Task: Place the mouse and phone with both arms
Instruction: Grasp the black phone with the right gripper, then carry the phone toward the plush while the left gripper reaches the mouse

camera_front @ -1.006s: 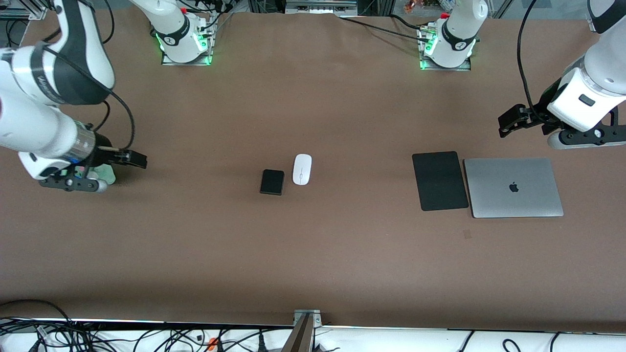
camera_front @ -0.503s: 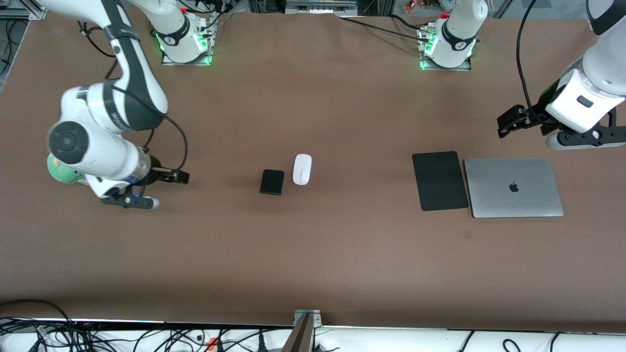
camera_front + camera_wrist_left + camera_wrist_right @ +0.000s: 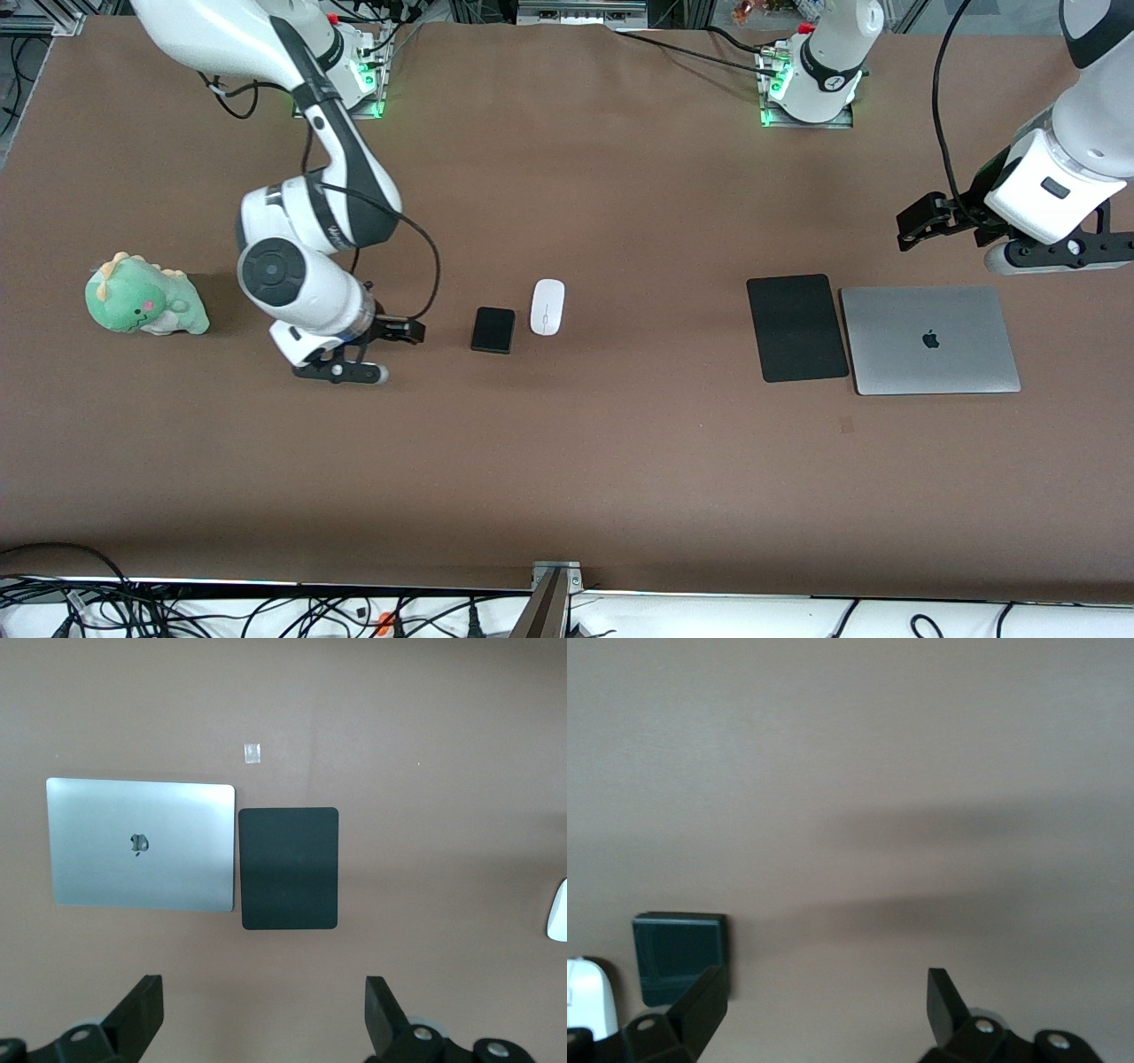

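Note:
The white mouse [image 3: 547, 307] lies mid-table, with the small black phone [image 3: 493, 330] close beside it, toward the right arm's end. My right gripper [image 3: 342, 369] is open and empty, low over bare table, a short way from the phone toward the right arm's end. The right wrist view shows the phone [image 3: 680, 955] and a bit of the mouse [image 3: 588, 1001] past one of its fingers [image 3: 702, 999]. My left gripper [image 3: 1056, 255] is open and empty, over the table just past the laptop's edge that is farther from the front camera. The mouse's edge [image 3: 558, 912] shows in the left wrist view.
A flat black mouse pad [image 3: 796, 327] and a closed silver laptop [image 3: 929, 339] lie side by side toward the left arm's end; both show in the left wrist view, the pad [image 3: 290, 868] and the laptop [image 3: 142, 843]. A green plush dinosaur [image 3: 143, 296] sits toward the right arm's end.
My right arm has swung from the right arm's end of the table toward the phone, uncovering the green plush. My left gripper has barely shifted.

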Controlling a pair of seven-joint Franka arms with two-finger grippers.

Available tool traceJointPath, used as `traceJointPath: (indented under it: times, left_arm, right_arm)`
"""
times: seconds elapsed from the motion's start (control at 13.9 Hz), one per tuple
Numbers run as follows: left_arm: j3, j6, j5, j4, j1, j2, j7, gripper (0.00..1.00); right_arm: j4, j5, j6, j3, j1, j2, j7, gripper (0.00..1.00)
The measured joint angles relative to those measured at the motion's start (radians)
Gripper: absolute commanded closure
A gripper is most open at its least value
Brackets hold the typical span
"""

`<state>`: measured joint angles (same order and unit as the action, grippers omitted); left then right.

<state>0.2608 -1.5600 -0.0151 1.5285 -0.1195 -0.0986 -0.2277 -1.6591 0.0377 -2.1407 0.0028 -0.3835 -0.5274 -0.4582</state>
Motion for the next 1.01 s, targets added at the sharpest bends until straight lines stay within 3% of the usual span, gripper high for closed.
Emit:
traceJointPath:
  times: [0.5, 1.01]
  left_arm:
    - [0.003, -0.033, 0.041, 0.0, 0.019, -0.074, 0.0, 0.0]
    - [0.007, -0.109, 0.093, 0.001, 0.115, -0.155, -0.057, 0.0]
  right_arm:
    - [-0.001, -0.002, -0.195, -0.003, -0.157, -0.13, -0.21, 0.0]
    - [-0.001, -0.059, -0.314, -0.016, -0.222, -0.214, -0.296, 0.0]
